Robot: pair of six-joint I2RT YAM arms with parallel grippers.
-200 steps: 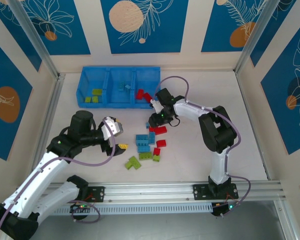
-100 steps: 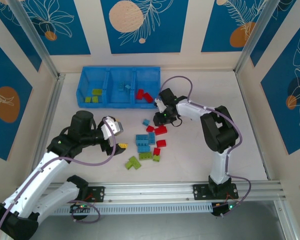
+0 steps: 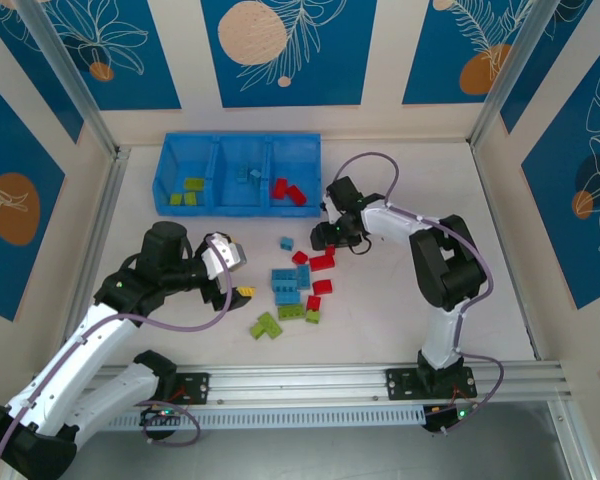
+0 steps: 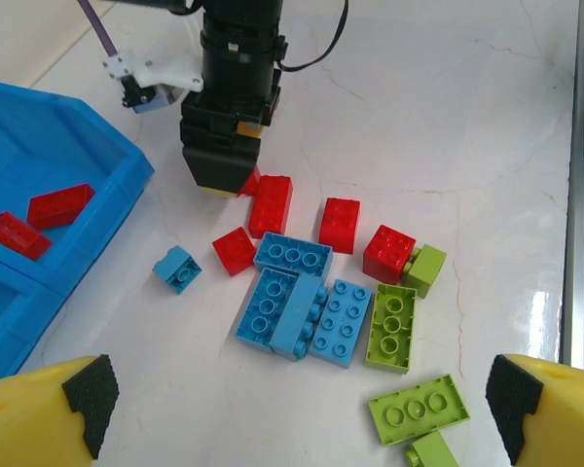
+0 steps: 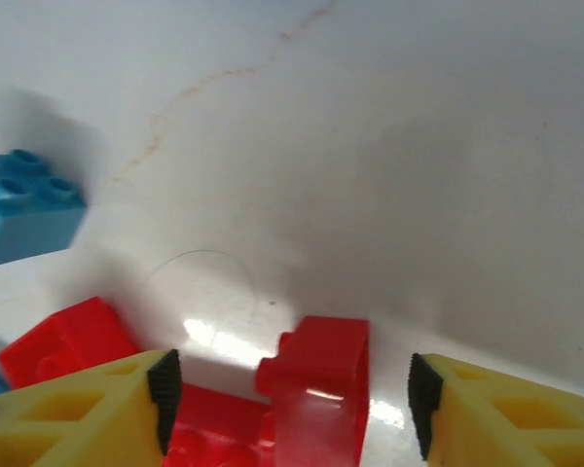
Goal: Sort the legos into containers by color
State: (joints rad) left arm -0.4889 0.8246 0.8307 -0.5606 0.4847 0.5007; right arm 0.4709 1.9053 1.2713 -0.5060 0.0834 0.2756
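Red lego point(image 5: 316, 370) between jaws of right gripper point(image 5: 292, 389), now farther right.

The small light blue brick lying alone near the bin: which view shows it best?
The left wrist view: the light blue brick lies whole beside the bin, studs clear. The top external view shows it tiny; the right wrist view cuts it at the left edge.

No text, number, brand or sign reads legibly anywhere. Stud tops on the legos point(image 4: 292, 292) show plainly in the left wrist view. Blue bin point(image 3: 240, 140) walls look plain. Wall panels point(image 3: 280, 50) show leaf-and-circle artwork, no lettering.
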